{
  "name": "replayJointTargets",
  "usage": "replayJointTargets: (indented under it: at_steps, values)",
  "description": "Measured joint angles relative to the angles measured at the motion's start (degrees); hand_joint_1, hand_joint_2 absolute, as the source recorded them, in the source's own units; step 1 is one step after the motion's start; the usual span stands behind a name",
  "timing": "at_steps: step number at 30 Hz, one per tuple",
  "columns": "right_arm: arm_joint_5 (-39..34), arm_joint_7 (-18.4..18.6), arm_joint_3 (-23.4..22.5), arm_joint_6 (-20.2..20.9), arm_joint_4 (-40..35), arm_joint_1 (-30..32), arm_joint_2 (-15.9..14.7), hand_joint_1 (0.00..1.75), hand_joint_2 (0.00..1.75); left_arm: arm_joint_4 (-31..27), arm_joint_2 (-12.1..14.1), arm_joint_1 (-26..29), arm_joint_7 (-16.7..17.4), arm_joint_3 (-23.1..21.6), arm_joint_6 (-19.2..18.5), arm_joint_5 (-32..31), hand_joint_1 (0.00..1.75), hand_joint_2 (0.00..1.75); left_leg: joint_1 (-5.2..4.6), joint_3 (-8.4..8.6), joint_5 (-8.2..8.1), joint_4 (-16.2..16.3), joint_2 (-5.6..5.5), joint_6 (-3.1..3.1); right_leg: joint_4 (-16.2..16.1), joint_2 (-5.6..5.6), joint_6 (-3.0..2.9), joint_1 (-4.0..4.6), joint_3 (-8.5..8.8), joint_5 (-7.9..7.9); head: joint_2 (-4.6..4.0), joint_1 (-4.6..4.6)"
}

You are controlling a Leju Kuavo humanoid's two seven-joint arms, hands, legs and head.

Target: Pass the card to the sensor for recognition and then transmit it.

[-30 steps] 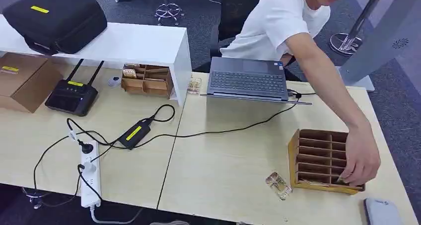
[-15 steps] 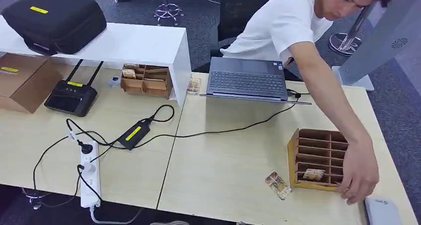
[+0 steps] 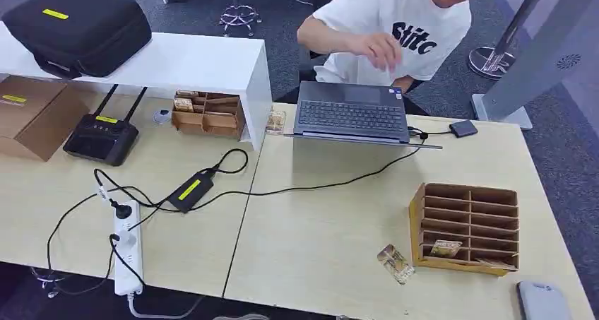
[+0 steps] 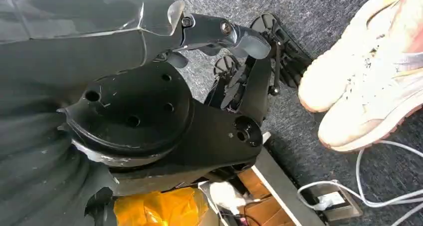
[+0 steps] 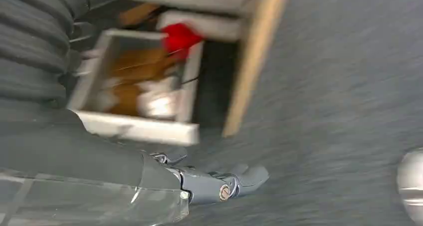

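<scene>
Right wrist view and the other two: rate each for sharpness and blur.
Right wrist view: motion-smeared, the white open drawer and grey carpet streaked. Left wrist view: sharp, the pale sneakers crisp. Head view: evenly lit and sharp on the brown cardboard slotted organizer, the person's raised hand slightly blurred.

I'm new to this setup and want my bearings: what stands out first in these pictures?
The brown slotted card rack near the table's right front corner, with a card in a lower slot and another card lying flat beside it. Behind the open laptop at the far edge, a person in a white shirt leans over.
</scene>
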Motion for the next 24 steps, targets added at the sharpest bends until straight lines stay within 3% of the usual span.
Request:
replayJointTargets:
  at_steps: [5,12,21,24]
  values:
    - [5.1,7.8,2.2,-4.5,2.1,0.0,3.2,0.0,1.75,0.0,0.2,0.0,0.5,0.0,0.2,0.0,0.0,1.75,0.0,0.0,0.04,0.0,0.0,-0.06,0.0,0.0,-0.01,-0.01,0.01,0.0,0.0,-0.04]
    - [17.7,16.9,10.5,-4.8,4.2,0.1,5.6,0.0,1.75,0.0,0.3,-0.1,1.0,0.0,0.8,-0.2,0.0,1.75,-0.03,0.02,0.04,0.0,0.0,-0.06,0.0,0.0,-0.01,-0.03,0.02,0.01,0.0,0.07]
    - [31.3,19.1,23.4,0.1,4.6,2.0,5.8,0.0,1.75,0.0,0.7,-0.1,1.6,0.0,0.6,-0.6,0.0,1.75,-0.02,0.02,0.04,0.0,0.0,-0.06,0.0,0.0,-0.01,-0.03,0.02,0.01,0.0,0.04]
    - [32.9,19.2,25.7,-7.0,4.5,2.2,5.9,0.0,1.75,0.0,0.7,-0.1,1.7,0.0,0.9,-0.6,0.0,1.75,-0.03,0.02,0.04,0.0,0.0,-0.06,0.0,0.0,-0.01,-0.04,0.02,0.01,0.0,0.02]
